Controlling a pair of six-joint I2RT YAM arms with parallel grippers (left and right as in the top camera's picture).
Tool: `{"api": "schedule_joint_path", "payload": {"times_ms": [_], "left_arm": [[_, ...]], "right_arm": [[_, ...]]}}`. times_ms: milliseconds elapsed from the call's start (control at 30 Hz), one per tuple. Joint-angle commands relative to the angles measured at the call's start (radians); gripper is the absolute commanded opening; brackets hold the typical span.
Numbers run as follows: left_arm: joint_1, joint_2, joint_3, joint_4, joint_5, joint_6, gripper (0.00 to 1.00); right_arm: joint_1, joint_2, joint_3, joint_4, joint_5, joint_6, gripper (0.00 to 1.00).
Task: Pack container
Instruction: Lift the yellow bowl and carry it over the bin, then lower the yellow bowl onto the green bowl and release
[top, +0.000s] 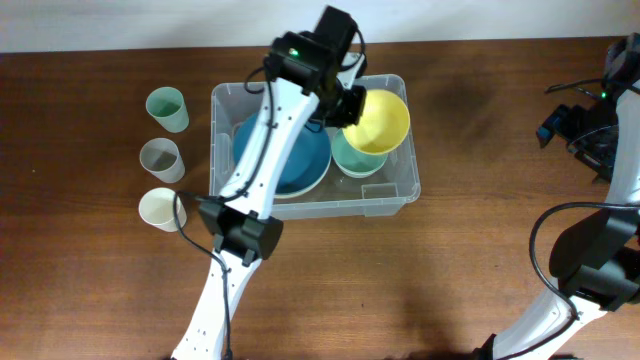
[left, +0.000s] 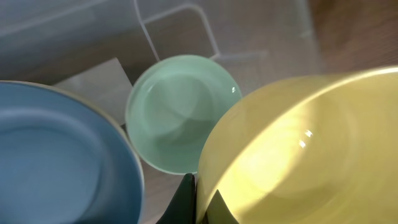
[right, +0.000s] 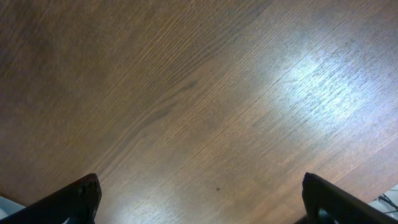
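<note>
Left gripper (top: 350, 106): pinched tight on rim of yellow bowl (top: 380, 120); in the wrist view, dark fingers (left: 185, 200) at bottom edge with bowl wall (left: 292, 149) clamped between.
Yellow bowl: tilted, lifted over right half of container (top: 400, 196), overlapping green bowl (top: 352, 160) from above. Contact between the two: cannot tell.
Container: clear, standing on table (top: 100, 290) a little left of centre, long side across the overhead view. Inside: blue bowl (top: 305, 158) on left, partly under the left arm; green bowl on right, upright and just beside it. From the left wrist, blue bowl (left: 56, 162) and green bowl (left: 180, 112) nearly rim to rim, pale label (left: 93, 84) on base behind them.
Left of container, in a column on the wood: green cup (top: 168, 108), grey cup (top: 161, 158), white cup (top: 162, 209), all outside it, mouths up.
Right gripper (top: 558, 125): jaws spread wide (right: 205, 202), nothing between, over bare table (right: 186, 93) at far right, well apart from container.
</note>
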Motion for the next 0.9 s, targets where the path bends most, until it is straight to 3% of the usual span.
{"api": "schedule_joint_path", "payload": {"times_ms": [0,433,867], "left_arm": [[-0.005,0.046,0.001,-0.001,-0.028,-0.017,0.01],[-0.001,0.12,0.001,0.001,-0.166,-0.06,0.01],[-0.002,0.155,0.001,-0.003,-0.165,-0.059,0.02]], "right_arm": [[-0.003,0.002,-0.004,0.0,0.016,0.008,0.99],[-0.003,0.002,-0.004,0.0,0.016,0.008,0.99],[-0.003,0.002,-0.004,0.0,0.016,0.008,0.99]]}}
